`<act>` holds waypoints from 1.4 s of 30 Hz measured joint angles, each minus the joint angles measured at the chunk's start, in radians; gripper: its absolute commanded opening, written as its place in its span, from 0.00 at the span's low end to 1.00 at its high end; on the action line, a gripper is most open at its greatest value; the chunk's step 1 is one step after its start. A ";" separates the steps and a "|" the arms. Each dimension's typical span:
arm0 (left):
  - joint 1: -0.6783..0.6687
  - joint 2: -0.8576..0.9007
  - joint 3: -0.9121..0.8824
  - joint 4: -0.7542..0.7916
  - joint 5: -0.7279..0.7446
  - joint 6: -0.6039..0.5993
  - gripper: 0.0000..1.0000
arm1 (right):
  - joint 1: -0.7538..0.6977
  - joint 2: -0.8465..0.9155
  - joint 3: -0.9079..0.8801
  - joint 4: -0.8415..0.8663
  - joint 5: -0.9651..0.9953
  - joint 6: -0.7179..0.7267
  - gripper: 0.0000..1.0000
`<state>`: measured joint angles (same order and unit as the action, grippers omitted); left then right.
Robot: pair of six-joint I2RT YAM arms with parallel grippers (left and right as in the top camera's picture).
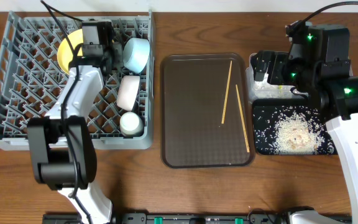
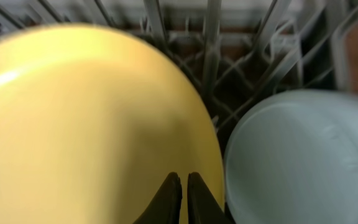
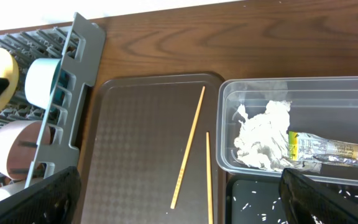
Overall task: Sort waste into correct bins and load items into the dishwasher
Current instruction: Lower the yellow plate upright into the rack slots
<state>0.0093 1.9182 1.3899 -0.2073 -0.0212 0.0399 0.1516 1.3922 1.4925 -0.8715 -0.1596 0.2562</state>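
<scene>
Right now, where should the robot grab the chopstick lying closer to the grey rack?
Probably the middle of that chopstick, coming straight down from above, jaws across its thin width. It lies flat on the brown tray, so nothing can slip under from the side, and a middle grip should stop it tipping. The other chopstick lies apart.

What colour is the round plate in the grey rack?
The plate is yellow, seen best in the left wrist view.
</scene>
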 measured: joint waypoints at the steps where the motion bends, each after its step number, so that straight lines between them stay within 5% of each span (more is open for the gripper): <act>1: 0.000 0.013 0.000 0.000 0.000 0.000 0.08 | 0.000 0.000 0.000 0.000 0.000 0.000 0.99; 42: -0.034 0.065 0.026 -0.033 -0.206 -0.007 0.08 | 0.000 0.000 0.000 0.000 0.000 0.000 0.99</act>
<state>-0.0242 1.9831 1.4162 -0.2401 -0.2276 0.0326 0.1516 1.3922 1.4925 -0.8715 -0.1593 0.2562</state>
